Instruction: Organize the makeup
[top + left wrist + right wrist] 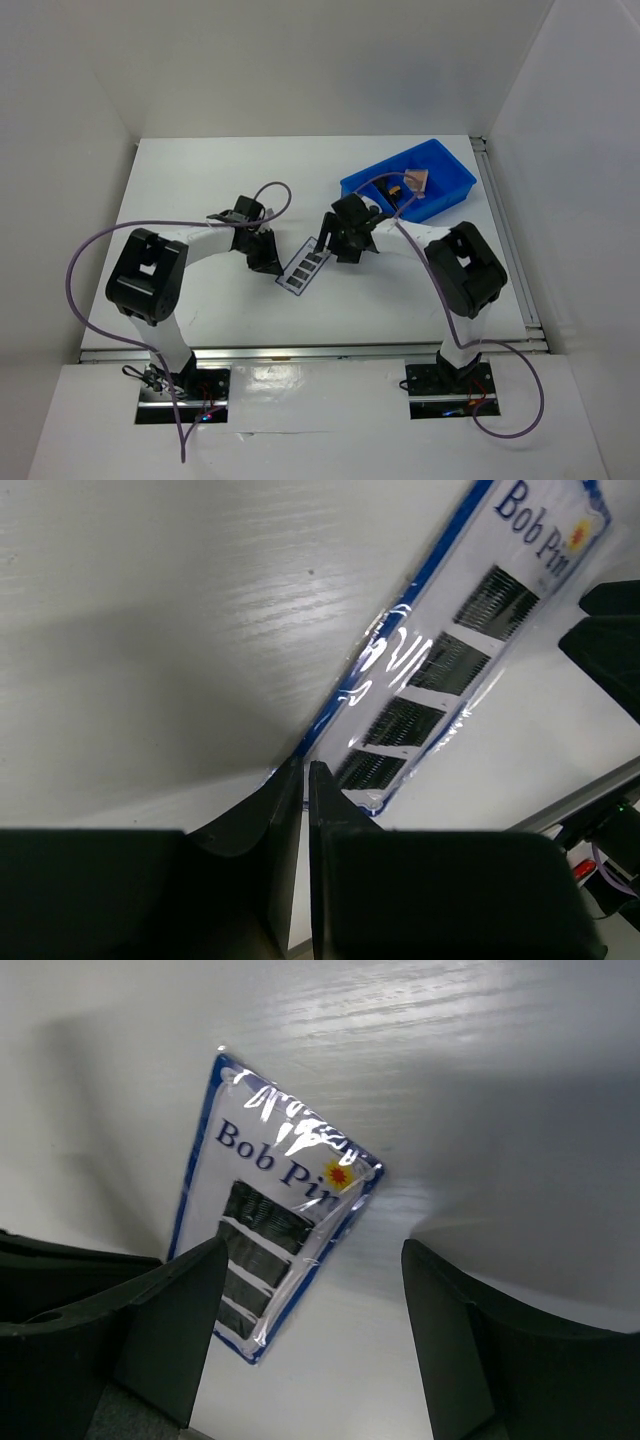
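Note:
The strip item is a clear-wrapped card (305, 268) with a blue border, four rows of black pins and the print "Bob Pin". It lies slanted mid-table. My left gripper (268, 262) is at its near left end. In the left wrist view its jaws (305, 765) are shut, with the blue edge of the card (450, 660) running in between the tips. My right gripper (338, 245) is open and empty over the far end. In the right wrist view (315, 1245) the card (270, 1220) lies below its left finger. A pink-tan compact (415, 180) lies in the bin.
The blue plastic bin (358, 187) stands slanted at the back right, just beyond my right gripper, with dark small items beside the compact. White walls close in the table on the left, back and right. Purple cables loop over both arms.

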`<state>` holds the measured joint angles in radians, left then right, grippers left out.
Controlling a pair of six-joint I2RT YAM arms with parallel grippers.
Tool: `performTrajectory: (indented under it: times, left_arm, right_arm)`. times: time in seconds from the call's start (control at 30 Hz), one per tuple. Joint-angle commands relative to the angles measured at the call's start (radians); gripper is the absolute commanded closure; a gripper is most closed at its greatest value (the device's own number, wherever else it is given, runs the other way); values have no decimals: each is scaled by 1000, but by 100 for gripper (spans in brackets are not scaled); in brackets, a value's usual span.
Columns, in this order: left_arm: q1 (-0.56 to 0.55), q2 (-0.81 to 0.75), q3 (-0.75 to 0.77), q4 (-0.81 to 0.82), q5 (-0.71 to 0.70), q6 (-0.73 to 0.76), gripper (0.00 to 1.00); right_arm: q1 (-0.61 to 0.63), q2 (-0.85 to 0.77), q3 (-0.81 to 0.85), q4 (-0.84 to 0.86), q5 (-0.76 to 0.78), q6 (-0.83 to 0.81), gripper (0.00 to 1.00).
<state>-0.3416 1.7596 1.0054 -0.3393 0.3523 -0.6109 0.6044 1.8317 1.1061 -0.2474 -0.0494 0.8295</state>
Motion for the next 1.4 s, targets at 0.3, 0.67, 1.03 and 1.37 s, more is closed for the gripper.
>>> performTrajectory:
  times: [0.3,0.67,1.03,1.37]
  left_arm:
    - [-2,64,-17,23,-33,-36,80]
    - [-2,97,-17,33,-13,-27,80]
    - [-2,97,-17,33,-13,-27,80]
    - [-2,86,-17,33,-4,-18,80]
  right_arm:
    - [6,92,17,108,-6,-10,25]
    - [24,101,8,215,-67,-47,31]
    - [24,98,-28,339,-156,-76,35]
    - [24,86,-58,415,-218,-76,36]
